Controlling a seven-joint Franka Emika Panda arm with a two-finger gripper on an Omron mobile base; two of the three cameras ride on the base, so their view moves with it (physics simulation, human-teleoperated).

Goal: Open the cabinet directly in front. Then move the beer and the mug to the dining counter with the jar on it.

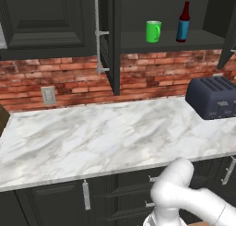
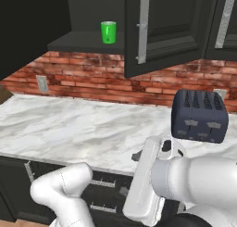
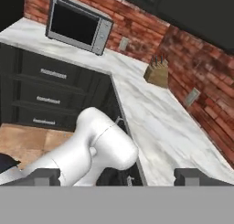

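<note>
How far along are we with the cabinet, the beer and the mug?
Done: the cabinet stands open, its doors swung out. In hand: nothing; the hand is open and empty, pointing along the marble worktop toward the microwave. Left: both moves. The green mug and the beer stand on the cabinet shelf, untouched, above the toaster.

You get flat, even rendered light, no glare; the cabinet interior stays dim, edges slightly soft, shadows faint on the worktop.
</note>
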